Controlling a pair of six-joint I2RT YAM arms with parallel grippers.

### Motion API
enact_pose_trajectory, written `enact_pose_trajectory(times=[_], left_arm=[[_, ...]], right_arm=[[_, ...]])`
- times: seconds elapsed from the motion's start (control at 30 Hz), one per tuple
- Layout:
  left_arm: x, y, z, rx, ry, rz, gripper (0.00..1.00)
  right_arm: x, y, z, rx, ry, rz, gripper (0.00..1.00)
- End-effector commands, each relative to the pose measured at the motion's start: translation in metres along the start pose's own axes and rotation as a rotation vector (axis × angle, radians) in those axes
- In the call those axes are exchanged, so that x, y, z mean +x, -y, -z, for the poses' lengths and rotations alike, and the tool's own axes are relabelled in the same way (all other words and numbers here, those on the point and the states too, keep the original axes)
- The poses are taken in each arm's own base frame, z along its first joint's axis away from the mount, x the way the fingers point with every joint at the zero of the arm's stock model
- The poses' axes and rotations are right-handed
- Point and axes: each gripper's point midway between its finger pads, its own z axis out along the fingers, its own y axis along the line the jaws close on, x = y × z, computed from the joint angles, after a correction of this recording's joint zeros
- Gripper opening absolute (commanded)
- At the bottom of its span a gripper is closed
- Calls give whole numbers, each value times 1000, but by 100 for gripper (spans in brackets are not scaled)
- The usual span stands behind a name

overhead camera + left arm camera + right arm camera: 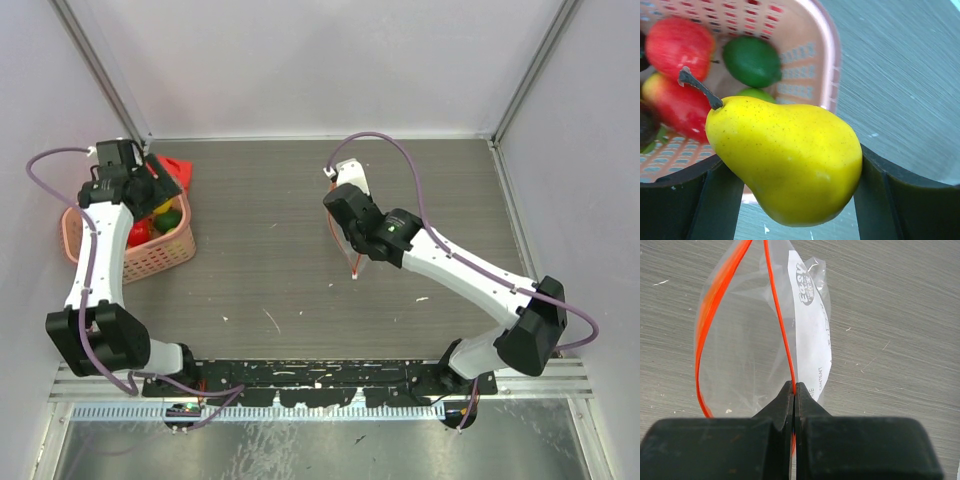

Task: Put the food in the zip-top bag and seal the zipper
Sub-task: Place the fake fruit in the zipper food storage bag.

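My left gripper (792,197) is shut on a yellow pear (790,155) and holds it above the right edge of the pink basket (835,55). In the basket lie two red fruits (677,42), a green lime (752,60) and a dark fruit at the left edge. In the top view this gripper (152,190) is over the basket's far right corner. My right gripper (794,389) is shut on the red-orange zipper (780,325) of the clear zip-top bag (745,345), whose mouth gapes open. In the top view the right gripper (348,222) holds the bag (352,185) at mid-table.
The pink basket (160,255) stands at the table's left side near the left wall. A red thing (180,170) shows just behind it. A white label (812,320) is on the bag. Bare wood-grain tabletop (260,230) lies between basket and bag.
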Motion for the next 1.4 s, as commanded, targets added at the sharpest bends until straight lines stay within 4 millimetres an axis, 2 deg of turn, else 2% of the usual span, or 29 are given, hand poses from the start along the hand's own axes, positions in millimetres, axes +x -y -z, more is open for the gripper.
enact_pose_trajectory(times=[0.0,0.1,0.33,0.53,0.7,0.77,1.07,1.2,1.37], left_arm=[[-4,53,41,193,20,-97,49],[9,84,57,314,-19,-144,48],[55,137,101,563,-171,-222,47],[99,168,126,714,-273,-270,46],[135,192,138,818,-330,-275,44],[145,199,150,868,-325,-270,43],[182,223,165,994,-331,-173,41],[187,230,166,1013,-317,-125,41],[189,233,158,993,-295,-73,41]], right_arm=[[-22,-1,8,-13,36,-76,0],[-21,-3,7,-16,33,-95,0],[-23,-23,-2,-77,24,-116,0],[-29,-46,-13,-143,23,-136,0],[-31,-60,-22,-174,17,-143,0],[-31,-65,-24,-189,14,-147,0],[-38,-82,-20,-282,11,-201,0],[-43,-91,-15,-342,11,-230,0],[-49,-99,-6,-406,19,-256,0]])
